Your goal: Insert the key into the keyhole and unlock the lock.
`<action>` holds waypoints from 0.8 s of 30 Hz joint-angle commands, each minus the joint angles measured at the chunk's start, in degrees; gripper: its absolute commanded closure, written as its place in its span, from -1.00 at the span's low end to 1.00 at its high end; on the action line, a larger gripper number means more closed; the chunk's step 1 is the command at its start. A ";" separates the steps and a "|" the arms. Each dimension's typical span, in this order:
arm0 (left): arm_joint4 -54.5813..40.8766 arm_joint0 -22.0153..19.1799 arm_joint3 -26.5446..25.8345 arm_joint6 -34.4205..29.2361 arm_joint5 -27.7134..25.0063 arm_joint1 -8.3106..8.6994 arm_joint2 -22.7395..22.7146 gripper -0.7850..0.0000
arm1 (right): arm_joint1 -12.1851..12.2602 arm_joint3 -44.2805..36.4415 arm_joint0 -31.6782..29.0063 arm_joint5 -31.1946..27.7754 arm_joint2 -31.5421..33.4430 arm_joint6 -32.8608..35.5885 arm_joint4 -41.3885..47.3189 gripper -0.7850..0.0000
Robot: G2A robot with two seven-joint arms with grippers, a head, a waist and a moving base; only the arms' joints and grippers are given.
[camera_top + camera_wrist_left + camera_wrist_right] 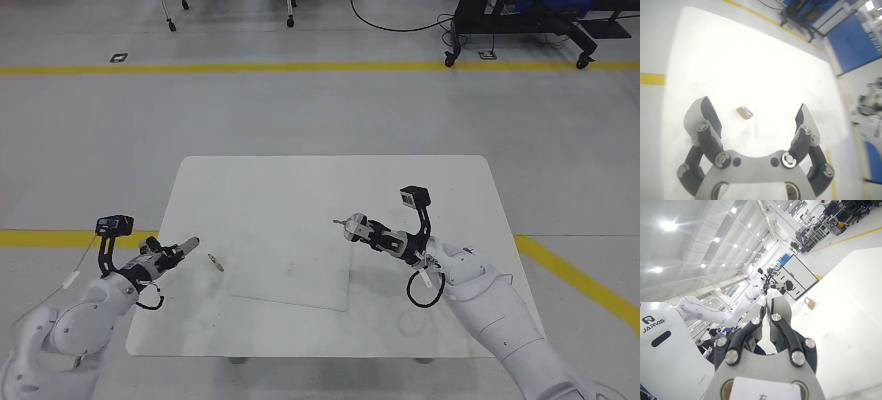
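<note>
A small brass padlock (215,262) lies on the white table (300,180) near its left side. My left gripper (187,245) hovers just left of it, open and holding nothing. The left wrist view shows the padlock (745,113) lying on the table a little way ahead of the spread fingers of the left gripper (753,102). My right gripper (347,224) hangs above the table's middle, shut on the key, of which a thin tip (337,221) sticks out. In the right wrist view the right gripper (766,298) has its fingers pressed together, and the padlock (810,303) lies well beyond them.
A faint thin rectangular sheet (290,285) lies flat on the table between the two arms. The table's front edge (330,355) runs close to both forearms. Yellow floor lines and carts lie beyond the table.
</note>
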 commanded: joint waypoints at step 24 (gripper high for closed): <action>1.99 -21.97 16.33 -25.46 18.94 -3.16 18.31 -0.28 | 0.00 0.00 0.00 0.00 0.00 0.00 0.00 1.00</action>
